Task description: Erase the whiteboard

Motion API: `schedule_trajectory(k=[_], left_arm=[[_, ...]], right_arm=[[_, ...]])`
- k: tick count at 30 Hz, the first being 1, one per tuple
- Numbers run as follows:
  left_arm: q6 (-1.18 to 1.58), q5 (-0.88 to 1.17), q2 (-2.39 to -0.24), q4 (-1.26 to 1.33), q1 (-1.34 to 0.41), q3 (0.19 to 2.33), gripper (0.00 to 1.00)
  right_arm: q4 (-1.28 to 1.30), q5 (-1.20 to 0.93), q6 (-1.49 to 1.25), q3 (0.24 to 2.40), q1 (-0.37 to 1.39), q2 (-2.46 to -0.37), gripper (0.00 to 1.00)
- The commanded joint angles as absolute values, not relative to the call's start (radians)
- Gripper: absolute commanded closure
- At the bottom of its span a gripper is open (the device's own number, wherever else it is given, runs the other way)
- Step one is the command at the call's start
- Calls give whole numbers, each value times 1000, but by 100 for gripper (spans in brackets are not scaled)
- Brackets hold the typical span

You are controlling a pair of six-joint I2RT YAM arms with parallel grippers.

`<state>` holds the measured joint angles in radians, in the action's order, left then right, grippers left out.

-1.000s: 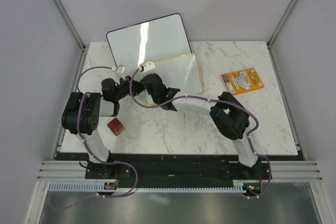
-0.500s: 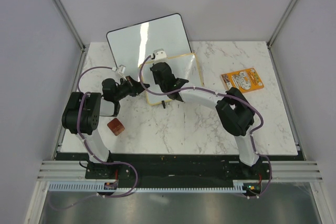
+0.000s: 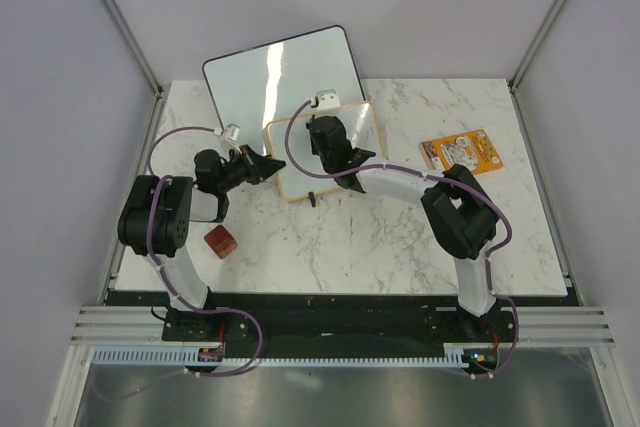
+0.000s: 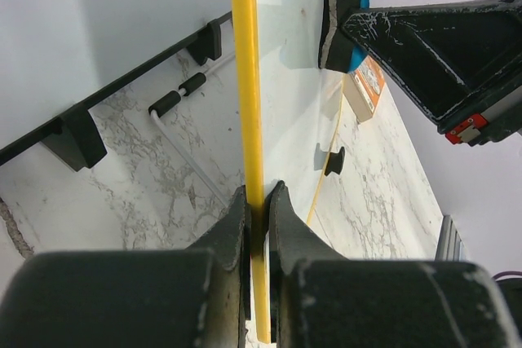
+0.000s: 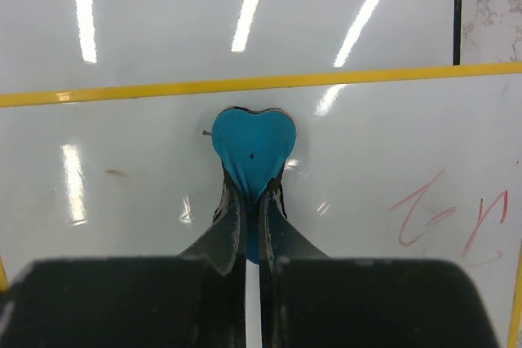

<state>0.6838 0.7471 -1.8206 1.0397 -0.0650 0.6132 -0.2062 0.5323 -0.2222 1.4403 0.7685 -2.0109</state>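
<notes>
Where marble table (image 3: 400, 247) meets grey walls (image 3: 450, 7), left tool (image 4: 259, 200) pinching whiteboard (image 5: 122, 144), right tool (image 5: 253, 195) pinching blue eraser (image 5: 253, 140)

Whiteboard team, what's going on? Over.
Left gripper shut on whiteboard frame. Right gripper shut on blue eraser, against the board. Red scribbles not yet wiped. Nothing blocking.

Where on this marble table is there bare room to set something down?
Bare marble table: the near middle, between the reddish-brown block and the right arm; also right, nearer than the orange card. Crowded: back left, where the large black-framed whiteboard, small yellow-framed whiteboard, left gripper and right gripper meet.
</notes>
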Motion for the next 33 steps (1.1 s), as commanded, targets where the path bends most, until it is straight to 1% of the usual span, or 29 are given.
schedule_trajectory(k=[1,4,9,15,18,25,30,33], left_arm=[[586,735,-1825,1032,-69,598,98],[586,736,-1825,1032,-68,598,98],[584,736,-1825,1029,-69,598,98],[584,739,-1825,1029,-69,600,98],[584,738,-1825,1031,-69,598,98],[586,738,-1825,1032,-69,598,98],[586,738,-1827,1034,-69,600,98],[587,738,-1827,1034,-69,600,98]], right_arm=[[-124,567,-144,1417,827,-2046,100],[-124,568,-132,1466,885,-2077,100],[-81,514,-150,1572,925,-2129,100],[-71,575,-117,1594,948,-2164,100],[-55,603,-139,1572,916,-2152,100],[-43,592,-213,1447,764,-2065,100],[-41,588,-203,1417,726,-2039,100],[-44,534,-202,1419,736,-2037,100]])
